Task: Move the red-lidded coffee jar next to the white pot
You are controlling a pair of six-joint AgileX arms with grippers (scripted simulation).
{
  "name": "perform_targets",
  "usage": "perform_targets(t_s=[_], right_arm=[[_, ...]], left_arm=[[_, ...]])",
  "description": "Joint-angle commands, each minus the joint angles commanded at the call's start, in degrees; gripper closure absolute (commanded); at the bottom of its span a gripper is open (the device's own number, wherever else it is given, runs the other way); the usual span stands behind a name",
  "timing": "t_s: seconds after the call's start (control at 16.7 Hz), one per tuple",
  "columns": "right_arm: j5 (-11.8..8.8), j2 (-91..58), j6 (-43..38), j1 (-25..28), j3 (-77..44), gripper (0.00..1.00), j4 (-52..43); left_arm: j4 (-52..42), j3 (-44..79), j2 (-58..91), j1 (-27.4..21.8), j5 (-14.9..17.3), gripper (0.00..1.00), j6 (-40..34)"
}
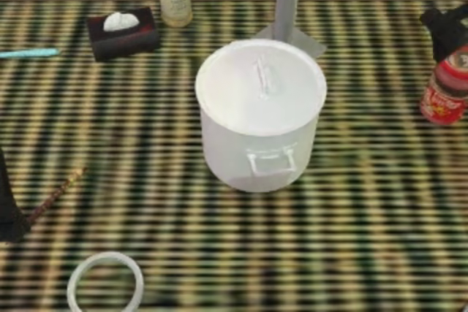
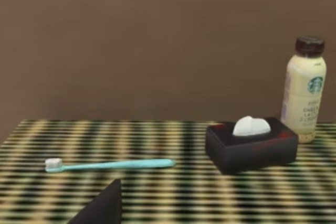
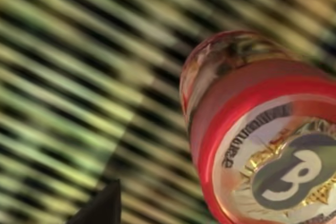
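White pot [image 1: 260, 115], one; red-lidded coffee jar [image 1: 446, 89], one.

A striped cloth [image 2: 157, 192] in yellow, green and black covers the table, and a plain brown wall [image 2: 147, 40] stands behind it. A light blue toothbrush [image 2: 110, 164] lies flat on the cloth, with its white bristles pointing to 9 o'clock. To the 3 o'clock side of it sits a black tissue box [image 2: 252, 148] with a white tissue [image 2: 251, 126] sticking out of the top. Just behind the box, toward 2 o'clock, stands a cream bottle [image 2: 304, 90] with a dark cap and a round green logo. The bottle is upright. A dark pointed shape [image 2: 102, 207] pokes up at the 6 o'clock edge; I cannot tell what it is.
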State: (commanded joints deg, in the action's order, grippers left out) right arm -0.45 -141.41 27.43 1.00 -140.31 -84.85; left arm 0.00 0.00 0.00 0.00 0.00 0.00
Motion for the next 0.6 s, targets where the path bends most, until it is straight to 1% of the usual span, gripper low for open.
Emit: perform_targets(t_s=[0.24, 0.6], right_arm=[[0.4, -7.6, 1.6, -0.3, -7.6, 0.0, -4.4], [0.4, -8.2, 1.6, 0.1, -8.0, 0.0, -4.6]], left_arm=[[0.0, 0.0, 0.0, 0.0, 0.0, 0.0, 0.0], [0.0, 0.0, 0.0, 0.0, 0.0, 0.0, 0.0]])
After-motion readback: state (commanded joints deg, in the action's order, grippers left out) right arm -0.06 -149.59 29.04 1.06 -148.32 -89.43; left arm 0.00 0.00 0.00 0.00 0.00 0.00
